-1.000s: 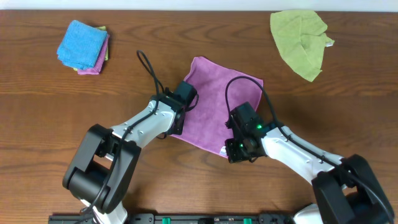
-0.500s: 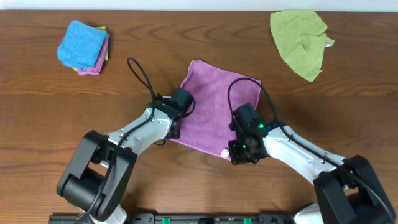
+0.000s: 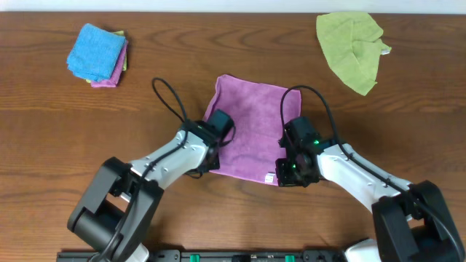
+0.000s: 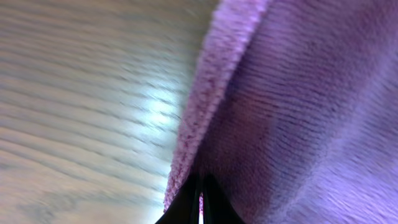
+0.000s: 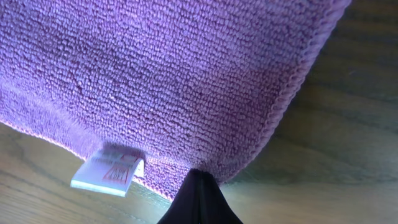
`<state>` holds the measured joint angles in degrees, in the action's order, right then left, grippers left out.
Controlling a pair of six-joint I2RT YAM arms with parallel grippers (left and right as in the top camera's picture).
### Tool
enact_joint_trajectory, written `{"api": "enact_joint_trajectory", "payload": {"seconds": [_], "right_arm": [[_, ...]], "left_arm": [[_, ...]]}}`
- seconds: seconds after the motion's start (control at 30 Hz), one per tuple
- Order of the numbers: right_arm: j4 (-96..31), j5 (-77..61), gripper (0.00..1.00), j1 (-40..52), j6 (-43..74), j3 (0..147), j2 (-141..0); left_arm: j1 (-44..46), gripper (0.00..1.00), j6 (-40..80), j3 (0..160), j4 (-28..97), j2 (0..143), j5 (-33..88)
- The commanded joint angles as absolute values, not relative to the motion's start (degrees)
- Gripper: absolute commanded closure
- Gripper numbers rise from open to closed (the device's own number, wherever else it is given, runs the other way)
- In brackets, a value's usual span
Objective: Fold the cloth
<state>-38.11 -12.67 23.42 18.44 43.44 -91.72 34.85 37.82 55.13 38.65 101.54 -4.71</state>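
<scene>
A purple cloth lies spread on the wooden table in the overhead view. My left gripper is shut on its near left corner; the left wrist view shows the cloth pinched between the fingertips. My right gripper is shut on the near right corner, beside a white label. The right wrist view shows the cloth, its label and the shut fingertips on the hem.
A stack of folded cloths, blue on top, sits at the back left. A crumpled green cloth lies at the back right. Black cables loop over both arms.
Both grippers have dragged the cloth's near edge; it has turned from a tilted diamond to lie squarer. The right gripper moved slightly right, the left slightly toward me.
</scene>
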Motion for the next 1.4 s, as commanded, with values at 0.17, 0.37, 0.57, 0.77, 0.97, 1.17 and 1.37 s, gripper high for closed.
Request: {"api": "enact_joint_trajectory", "payload": {"seconds": [0.17,0.37,0.57,0.77,0.97,1.17,1.37], "right_arm": [[-37.95,-2.76,0.99,19.55,18.39,42.26,-92.36],[-38.87,-2.39,0.99,16.69,18.39,42.26,-92.36],[-40.14,-4.84,0.99,16.69,18.39,42.3,-92.23],[-41.58,-7.11,0.99,16.69,18.35,42.98,-87.31],[-44.93,-7.16,0.99,16.69,17.52,44.29,-75.64],[-48.6,-7.14,0.92,16.69,17.47,44.29,-65.91],[-49.63,-7.33,0.66,16.69,16.23,44.29,-63.44]], "left_arm": [[40.47,0.94,41.19,51.4,39.03,105.43,3.88],[40.53,0.94,41.23,51.4,39.03,105.43,2.94],[40.51,0.94,41.43,51.42,38.96,105.43,1.48],[40.51,0.94,41.32,51.64,39.31,103.39,1.43],[40.51,0.94,41.36,51.64,41.04,93.69,-1.98],[40.51,0.94,41.39,51.64,42.3,83.0,-4.56],[40.47,0.9,41.34,51.64,44.18,76.55,-10.57]]}}
